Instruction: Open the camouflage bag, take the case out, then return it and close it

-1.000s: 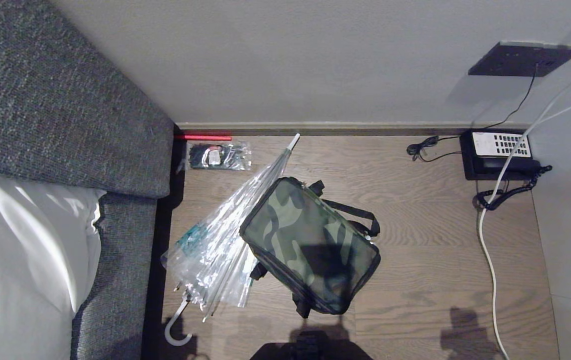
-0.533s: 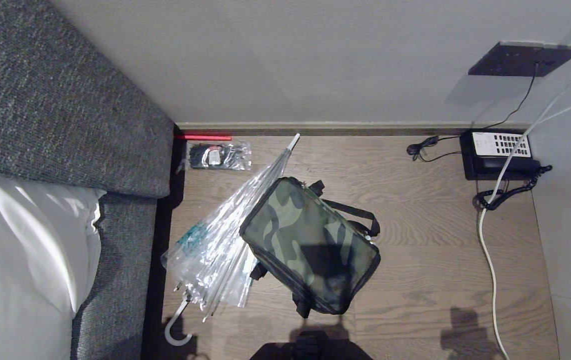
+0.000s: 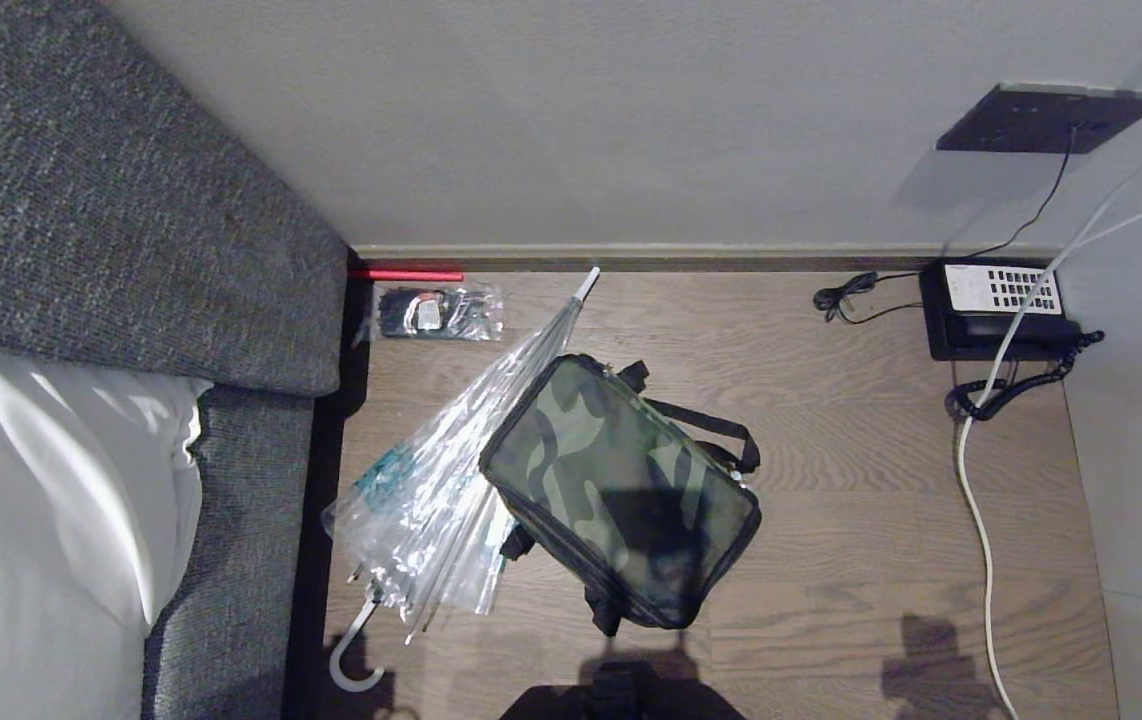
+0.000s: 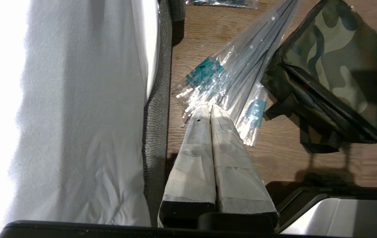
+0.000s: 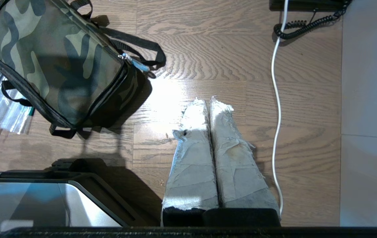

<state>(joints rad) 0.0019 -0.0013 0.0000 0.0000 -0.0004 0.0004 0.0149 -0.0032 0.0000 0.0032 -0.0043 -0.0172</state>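
A grey sofa (image 3: 81, 220) with a white pillow (image 3: 41, 500) is on the left side. Next to it, on the wooden floor (image 3: 851, 520), lies a clear plastic-wrapped umbrella (image 3: 441, 480) with a white hook handle. A small plastic packet (image 3: 438, 312) lies by the wall. The camouflage bag (image 3: 621, 490) sits on the floor in the middle, zipped shut, its left edge touching the umbrella. Its black strap (image 3: 706, 425) lies on the right side of it. Far right, a phone (image 3: 999, 308) sits by the wall, with a white cable (image 3: 976, 520) running down the floor. The left gripper (image 4: 210, 107) hangs over the umbrella with its jaws closed and holding nothing. The right gripper (image 5: 208, 100) hangs over bare floor right of the bag, jaws closed too and holding nothing
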